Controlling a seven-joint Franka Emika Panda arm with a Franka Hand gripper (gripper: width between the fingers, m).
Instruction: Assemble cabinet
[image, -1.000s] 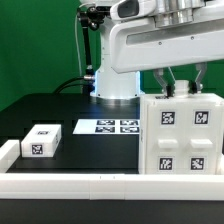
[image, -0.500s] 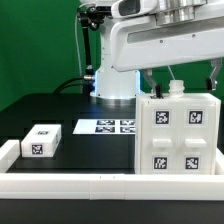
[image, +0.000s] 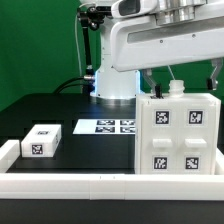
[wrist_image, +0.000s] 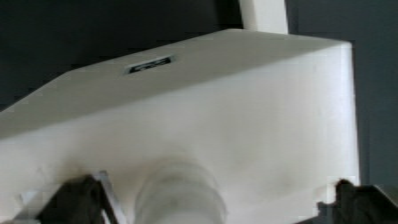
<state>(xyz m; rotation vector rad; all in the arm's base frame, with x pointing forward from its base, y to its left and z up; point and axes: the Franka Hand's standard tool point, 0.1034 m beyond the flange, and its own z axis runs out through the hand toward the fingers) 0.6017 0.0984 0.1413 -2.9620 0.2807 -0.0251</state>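
Note:
The cabinet is a large white box standing at the exterior view's right, its front carrying several black-and-white tags. A small white knob sticks up from its top. My gripper hangs just above the cabinet, open, with the dark fingers spread wide on either side of the knob. In the wrist view the cabinet's white top fills the picture, the rounded knob lies between the two fingertips, and my gripper holds nothing.
A small white tagged block lies on the black table at the exterior view's left. The marker board lies flat in the middle, near the robot base. A white rail runs along the table's front edge.
One second ago the fingers stood closer together over the cabinet's top; they have since spread wide. Nothing has moved in the last half second.

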